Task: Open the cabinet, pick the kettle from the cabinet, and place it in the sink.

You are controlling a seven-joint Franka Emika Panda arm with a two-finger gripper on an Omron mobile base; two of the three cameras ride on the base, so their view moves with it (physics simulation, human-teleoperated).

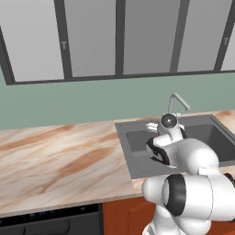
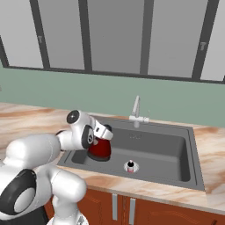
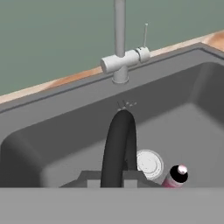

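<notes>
One kettle (image 2: pixel 100 149), dark red, is sitting low in the sink (image 2: pixel 167 154), at the basin's left end and just in front of the faucet side wall. In the right base view its base is looking as if it is resting on the sink floor, though contact is not certain.

One pair of fingers (image 2: pixel 104 131) is sitting right over the kettle's top, at its black handle (image 3: pixel 119 148). In the hand view that handle is arching up the middle between the fingers, so they are appearing to be closed around it; how tightly, I cannot tell.

One faucet (image 2: pixel 136 112), thin and silver, is standing on the sink's back rim, behind and to the right of the kettle. One round drain (image 2: pixel 130 165) is lying on the sink floor, right of the kettle and near the front wall. In the hand view a small bottle is showing beside that drain.

One desk (image 1: pixel 55 156), marbled tan, is running around the sink. Two short handles (image 2: pixel 123 208) are showing on the low doors below the sink's front edge.
</notes>
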